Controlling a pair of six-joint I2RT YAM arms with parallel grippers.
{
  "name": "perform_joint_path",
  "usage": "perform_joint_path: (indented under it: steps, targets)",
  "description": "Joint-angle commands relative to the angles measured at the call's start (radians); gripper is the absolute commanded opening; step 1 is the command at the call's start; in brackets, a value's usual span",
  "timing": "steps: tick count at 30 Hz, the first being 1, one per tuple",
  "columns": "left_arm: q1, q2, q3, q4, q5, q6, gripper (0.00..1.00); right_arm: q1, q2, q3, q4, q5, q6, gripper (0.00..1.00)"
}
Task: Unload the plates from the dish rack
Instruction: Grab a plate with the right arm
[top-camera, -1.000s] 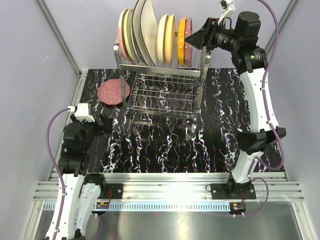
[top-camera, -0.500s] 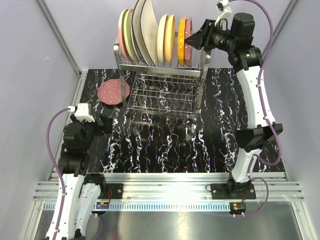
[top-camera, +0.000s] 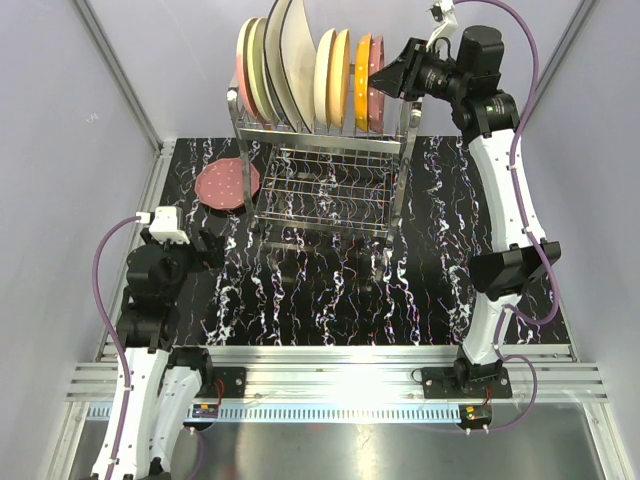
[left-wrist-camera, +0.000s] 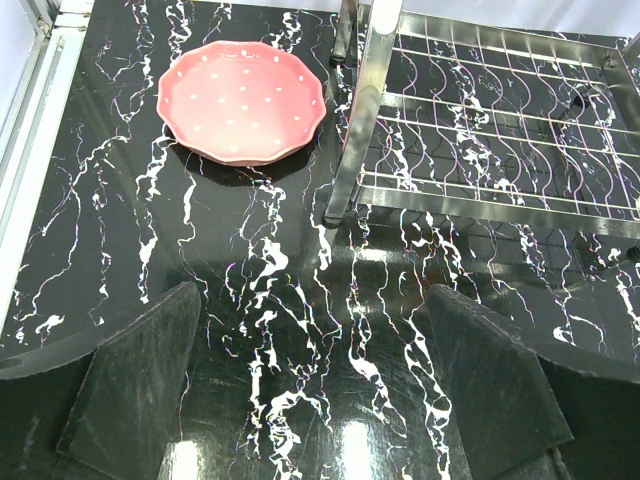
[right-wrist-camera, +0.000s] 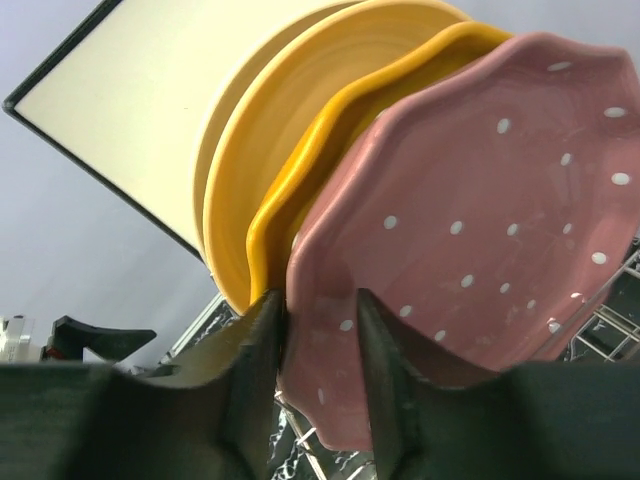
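Note:
The chrome dish rack (top-camera: 330, 180) stands at the back of the table with several plates upright on its top tier: pink-and-cream (top-camera: 246, 70), large cream square (top-camera: 292, 55), cream round (top-camera: 326, 80), orange (top-camera: 362, 85), speckled maroon-pink (top-camera: 378, 100). My right gripper (top-camera: 382, 78) is at the right end of the row. In the right wrist view it (right-wrist-camera: 316, 300) is closing on the rim of the maroon-pink plate (right-wrist-camera: 480, 230), one finger between it and the orange plate (right-wrist-camera: 290, 190). My left gripper (left-wrist-camera: 312, 295) is open and empty well above the table.
A second speckled pink plate (top-camera: 227, 184) lies flat on the black marbled table left of the rack; it also shows in the left wrist view (left-wrist-camera: 242, 100), beside the rack's front left post (left-wrist-camera: 358, 120). An aluminium rail runs along the table's left edge (left-wrist-camera: 30, 150).
My right arm's wrist and elbow have shifted a little left at the maroon-pink plate. The left arm and the plates have not moved.

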Motion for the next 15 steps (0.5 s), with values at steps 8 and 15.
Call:
perform_joint_path:
  steps: [8, 15]
  targets:
    - [-0.003, 0.003, 0.015, 0.032, -0.010, 0.016, 0.99, -0.016, 0.005, 0.045, 0.079, -0.079, 0.085, 0.14]
    - [-0.003, 0.005, 0.015, 0.032, -0.008, 0.016, 0.99, -0.045, -0.023, 0.064, 0.104, -0.100, 0.120, 0.00]
